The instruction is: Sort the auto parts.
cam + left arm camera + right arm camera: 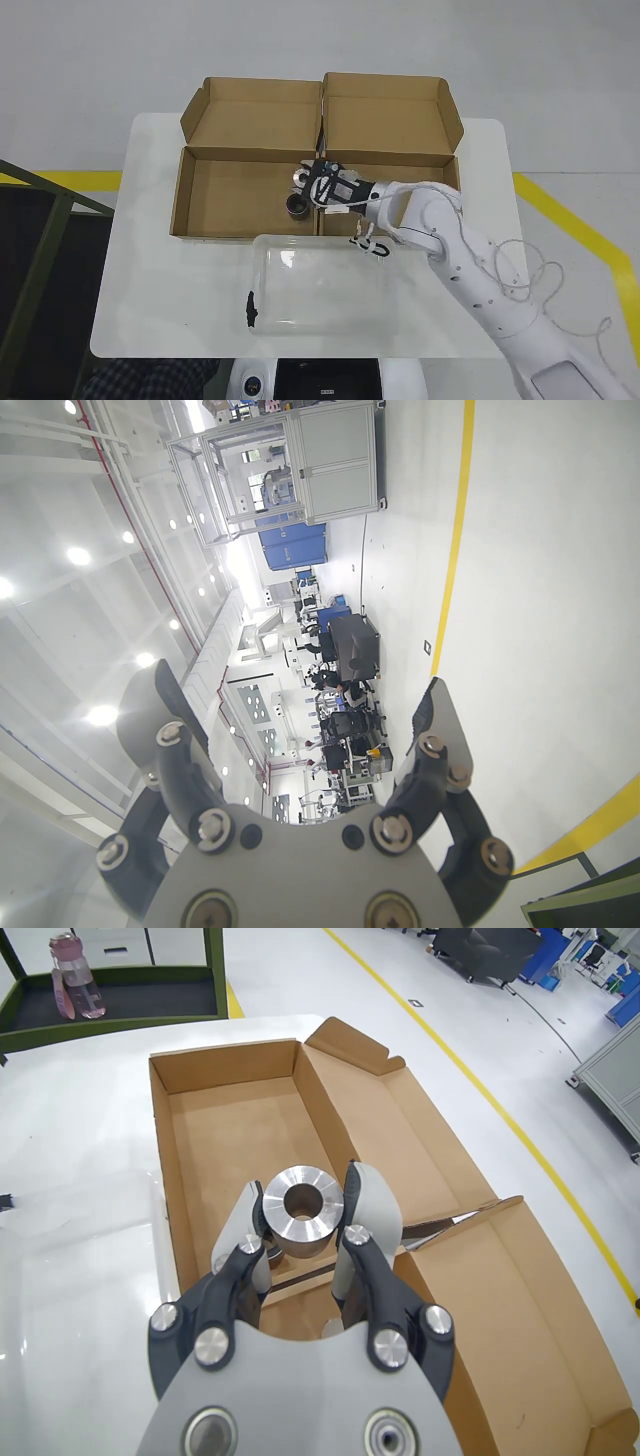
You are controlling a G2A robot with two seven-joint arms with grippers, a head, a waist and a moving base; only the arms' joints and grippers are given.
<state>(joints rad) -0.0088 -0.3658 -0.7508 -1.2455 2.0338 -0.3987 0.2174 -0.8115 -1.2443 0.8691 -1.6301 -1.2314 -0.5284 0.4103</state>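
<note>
Metal bushing (303,1213), a short silver cylinder with a centre bore, is clamped between the fingers of the right gripper (303,1188), pads pressed on both flanks. Location: high above the left cardboard box (230,200), at its 3 o'clock end, just beside the wall next to the right cardboard box (500,1303). Both boxes lie side by side, lids flapped back, toward 12 o'clock on the white table (150,260). The clear plastic tub (320,290) is at 6 o'clock, near the boxes.

Step, as I read it: placing. The part is above the box, release not yet done. The next move calls for setting it flat on the box floor, spreading the fingers, then backing straight out without clipping the box wall or tipping the part. It's round, so it could roll if it lands on its side.

Left gripper (300,680): fingers spread wide, nothing between them, pointed off into the hall.

Hard to tell:
- A dark ring shape under the bushing is a second part, partly hidden by the fingers.
- A small black item (250,308) at the tub's 8 o'clock corner is too small to identify.
- The right box floor is mostly covered by the arm in the top view.
</note>
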